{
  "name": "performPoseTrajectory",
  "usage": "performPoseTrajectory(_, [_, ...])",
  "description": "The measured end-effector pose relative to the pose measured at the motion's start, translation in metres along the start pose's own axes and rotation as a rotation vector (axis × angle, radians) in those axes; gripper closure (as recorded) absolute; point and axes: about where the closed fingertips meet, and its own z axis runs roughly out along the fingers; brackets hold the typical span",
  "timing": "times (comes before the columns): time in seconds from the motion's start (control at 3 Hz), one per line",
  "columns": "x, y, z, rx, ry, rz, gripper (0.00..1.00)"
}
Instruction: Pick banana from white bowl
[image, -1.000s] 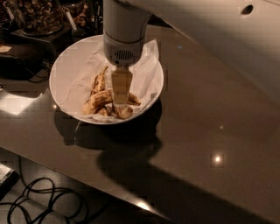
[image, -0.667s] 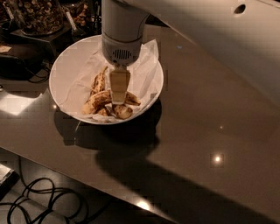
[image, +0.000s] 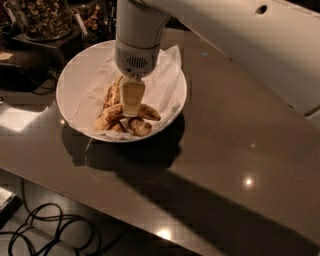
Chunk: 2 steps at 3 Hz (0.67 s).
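Note:
The white bowl (image: 67, 95) stands at the table's back left, lined with crumpled white paper (image: 165, 75). In it lies the banana (image: 111, 117), long, curved and brown-spotted, running left to right across the bowl's near side. A slimmer banana (image: 112, 94) lies behind it and stubby pieces (image: 140, 127) lie in front. My gripper (image: 133, 100) hangs straight down from the white arm, low inside the bowl, right over the middle of the banana. It hides that part of the fruit.
Containers of nuts and snacks (image: 42, 17) stand behind the bowl at the back left. A dark object (image: 20, 70) sits left of the bowl. Cables (image: 45, 230) lie on the floor below the table's front edge (image: 100, 192).
My gripper has shifted slightly to the left over the bananas. The bowl and the bananas have not moved.

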Motion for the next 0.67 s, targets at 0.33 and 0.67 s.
performPoseTrajectory(0.33, [-0.003, 0.002, 0.008, -0.050, -0.027, 0.010, 0.42])
performPoseTrajectory(0.67, [-0.007, 0.002, 0.022, -0.110, -0.048, 0.012, 0.39])
